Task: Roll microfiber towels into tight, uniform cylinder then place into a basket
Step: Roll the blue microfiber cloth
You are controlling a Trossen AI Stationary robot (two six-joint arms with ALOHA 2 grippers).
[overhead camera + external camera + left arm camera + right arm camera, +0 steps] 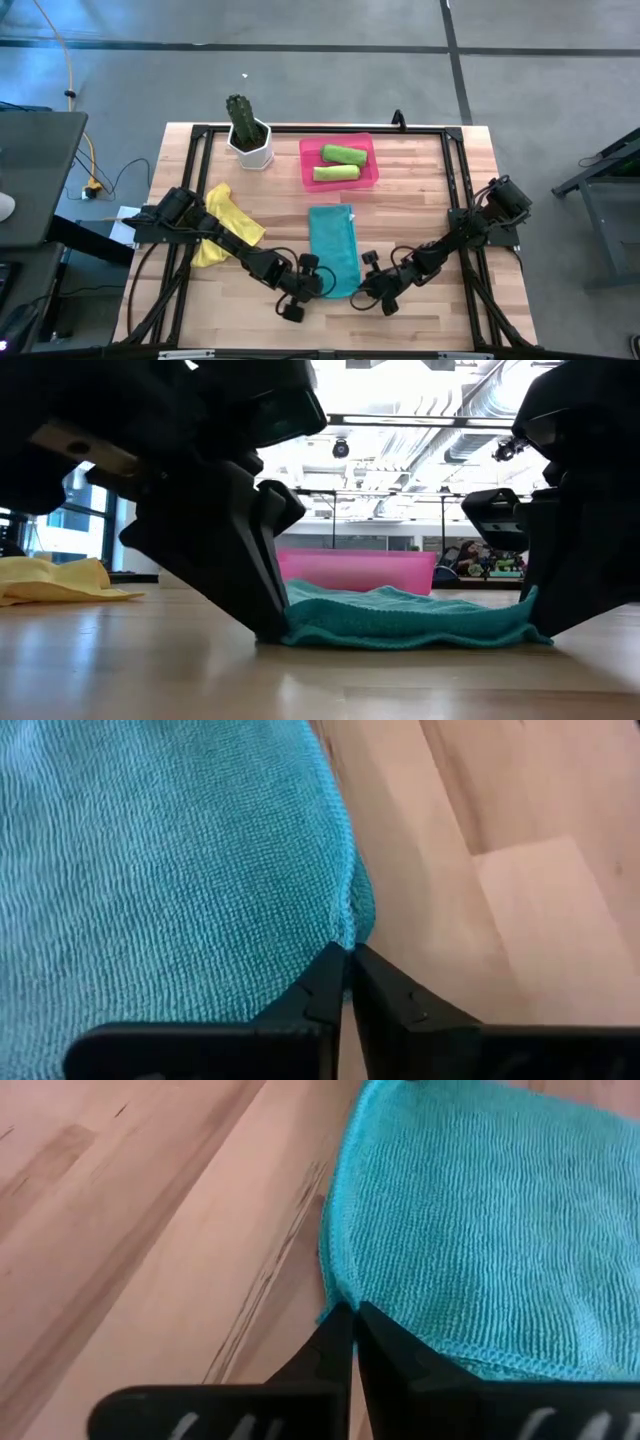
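The teal towel (pixel 334 248) lies flat on the table, its length running from the basket toward the near edge. My left gripper (pixel 318 283) is shut at its near left corner and my right gripper (pixel 365 288) is shut at its near right corner. Two lime green rolls (pixel 343 154) (pixel 336 173) lie in the pink basket (pixel 306 168) at the far middle. The yellow towel (pixel 228 222) lies crumpled under my left arm. In the low view the teal towel (pixel 400 618) stretches between the two grippers. My left gripper pinches the teal towel's near left corner (pixel 346 932) between its two fingertips. The fingers (pixel 262 610) slant down from the table's left. The rest of the towel lies flat on the table. My right gripper pinches the teal towel's near right corner (pixel 336 1302) between its two fingertips. The fingers (pixel 560 615) slant down from the table's right. The corner stays at table height and the towel lies flat beyond it.
A white pot with a green cactus (pixel 248 135) stands at the far left, beside the basket. A black frame (pixel 330 129) runs along the table's far edge and down both sides. Bare wood lies to the right of the teal towel.
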